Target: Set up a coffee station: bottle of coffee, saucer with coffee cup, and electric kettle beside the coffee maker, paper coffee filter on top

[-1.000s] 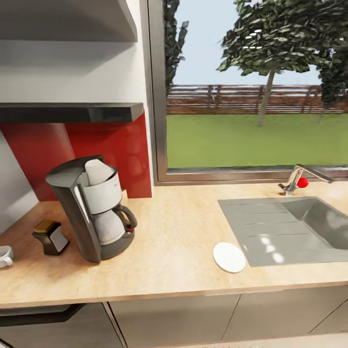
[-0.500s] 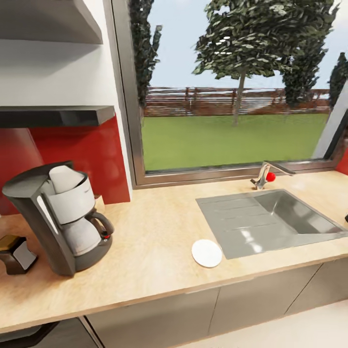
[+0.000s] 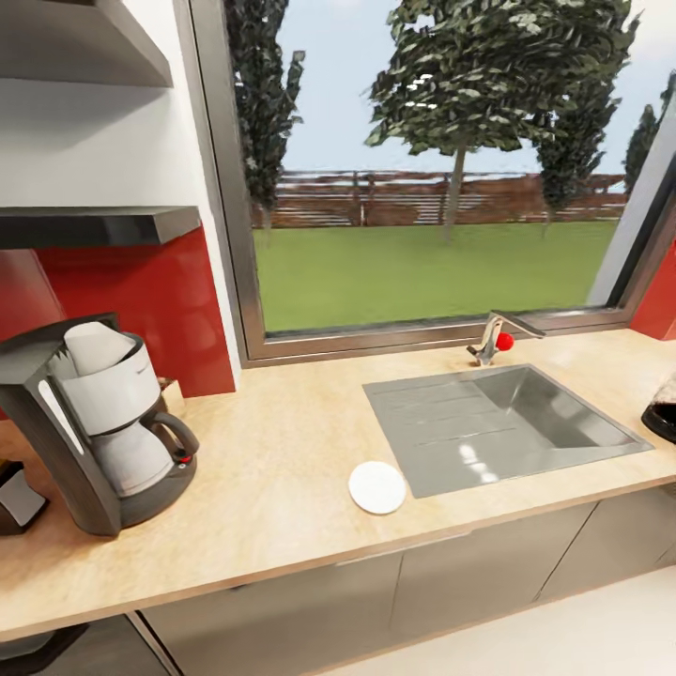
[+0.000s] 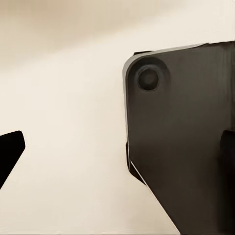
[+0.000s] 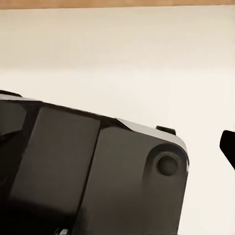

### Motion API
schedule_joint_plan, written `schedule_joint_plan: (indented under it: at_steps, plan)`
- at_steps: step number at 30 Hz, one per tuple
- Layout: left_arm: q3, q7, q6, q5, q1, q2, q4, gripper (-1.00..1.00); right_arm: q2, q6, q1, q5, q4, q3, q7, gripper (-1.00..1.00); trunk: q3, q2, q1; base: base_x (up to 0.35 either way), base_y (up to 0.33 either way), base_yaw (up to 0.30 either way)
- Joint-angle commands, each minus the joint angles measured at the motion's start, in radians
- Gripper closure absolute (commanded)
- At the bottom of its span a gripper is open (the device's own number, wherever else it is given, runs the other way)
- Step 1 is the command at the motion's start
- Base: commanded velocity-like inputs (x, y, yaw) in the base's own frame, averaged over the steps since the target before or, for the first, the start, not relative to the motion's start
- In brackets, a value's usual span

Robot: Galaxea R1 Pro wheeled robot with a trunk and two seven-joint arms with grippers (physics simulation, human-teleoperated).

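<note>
Wood-look tabletop (image 3: 282, 460) holds the coffee maker (image 3: 99, 427) at the left, dark grey and white, with a white paper filter (image 3: 94, 345) on top. The round white saucer (image 3: 376, 487) lies flat beside the grey metal sink (image 3: 498, 427). Both arms' jaws are apart.

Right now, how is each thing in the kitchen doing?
coffee maker: upright on the countertop, white filter in its top
saucer: flat, bare, beside the sink
sink: dry
faucet: off
glass pot: at the counter's right end, cut off by the picture's edge
</note>
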Motion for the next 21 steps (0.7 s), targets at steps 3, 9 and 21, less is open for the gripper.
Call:
schedule_joint_plan:
  at_steps: [3,9,21]
  plan:
    - [-0.026,0.021,-0.019,0.008,0.017,-0.006,0.006,-1.0,-0.003,-0.018,-0.015,0.001,0.016,0.004,-0.002,-1.0,-0.002,-0.002,0.001,-0.024,-0.203,0.0]
    - [-0.035,0.024,-0.034,0.007,0.042,-0.01,0.01,-1.0,-0.004,-0.024,-0.019,0.0,0.024,0.002,-0.002,-1.0,-0.002,-0.002,0.001,-0.187,-0.209,0.0]
    - [-0.034,0.025,-0.035,0.007,0.041,-0.01,0.0,-1.0,-0.002,-0.024,-0.019,-0.004,0.024,0.0,-0.002,-1.0,-0.002,-0.002,0.001,-0.264,-0.185,0.137]
